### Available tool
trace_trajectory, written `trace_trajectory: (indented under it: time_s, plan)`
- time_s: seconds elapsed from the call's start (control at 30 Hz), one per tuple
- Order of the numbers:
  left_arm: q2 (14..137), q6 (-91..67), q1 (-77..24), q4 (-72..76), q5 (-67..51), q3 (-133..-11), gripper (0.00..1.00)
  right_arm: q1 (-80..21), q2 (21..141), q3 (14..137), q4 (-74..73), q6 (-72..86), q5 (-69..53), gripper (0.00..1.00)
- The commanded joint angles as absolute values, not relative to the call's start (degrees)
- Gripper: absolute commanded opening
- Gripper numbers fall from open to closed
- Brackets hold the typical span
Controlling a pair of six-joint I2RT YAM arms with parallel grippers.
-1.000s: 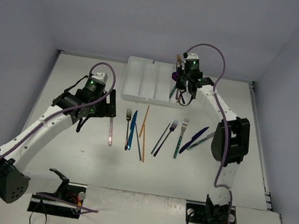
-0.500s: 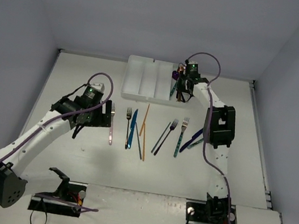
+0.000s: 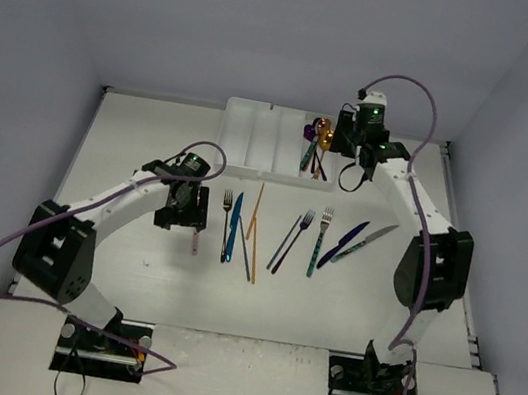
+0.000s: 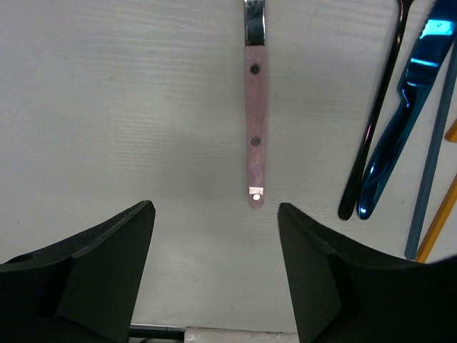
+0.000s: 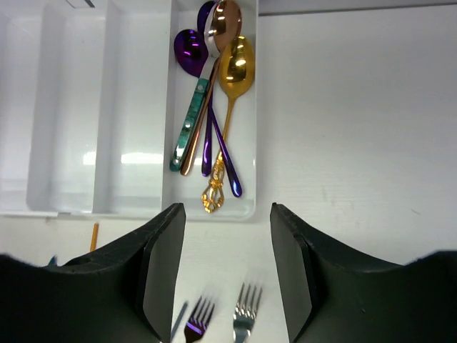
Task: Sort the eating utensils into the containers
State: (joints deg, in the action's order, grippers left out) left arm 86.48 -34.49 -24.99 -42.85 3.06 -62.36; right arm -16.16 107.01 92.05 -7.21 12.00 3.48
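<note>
White bench (image 3: 132,135), pale walls. Low in the left wrist view, the left gripper (image 4: 214,214) gapes wide and empty around the end of the pink-handled utensil (image 4: 255,128). It looks light, stiff and slick, so pinch across the handle; its rivets show only in this view. Farther off, the right gripper (image 5: 226,214) hangs half-parted and empty over spoons (image 5: 235,68) in the tray (image 5: 71,107)'s right compartment.

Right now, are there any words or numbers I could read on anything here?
No readable words, numbers or brands anywhere.
Pink-handled utensil: tiny pale mark at its handle tip, too small to read.
White tray: small grey patch at its top edge, cut off, unreadable.
</note>
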Motion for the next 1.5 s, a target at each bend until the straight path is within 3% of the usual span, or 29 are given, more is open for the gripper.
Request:
trace_trajectory:
  time_s: [0.0,0.17,0.3,0.73,0.97,1.27,1.47]
  plan:
    - [90.9,-36.0,-24.6,-39.4,5.1,-67.2,0.59,-16.2,92.3,81.3,-5.7,13.9,5.0,0.49]
    - [96.0,-37.3,-24.5,-38.3,5.3,-68.4,0.41,-16.3,80.6,72.2,-6.8,14.8,3.8,0.51]
    - [98.8,-38.2,-24.5,-36.9,5.0,-68.6,0.34,-16.3,72.5,67.8,-9.1,14.1,4.6,0.52]
    - [103.7,-39.3,-24.5,-33.8,4.3,-68.4,0.29,-16.3,66.7,63.6,-11.9,12.1,3.2,0.53]
    - [101.1,-38.0,-24.5,-34.9,5.4,-69.4,0.01,-16.2,68.2,64.5,-11.8,11.8,3.2,0.53]
    - [96.2,-29.9,-24.5,-40.5,7.3,-85.2,0.00,-16.2,70.0,63.5,-12.0,14.4,4.9,0.56]
    - [104.7,-24.0,-22.3,-40.9,6.9,-101.4,0.00,-16.3,70.4,61.0,-12.0,16.4,3.6,0.57]
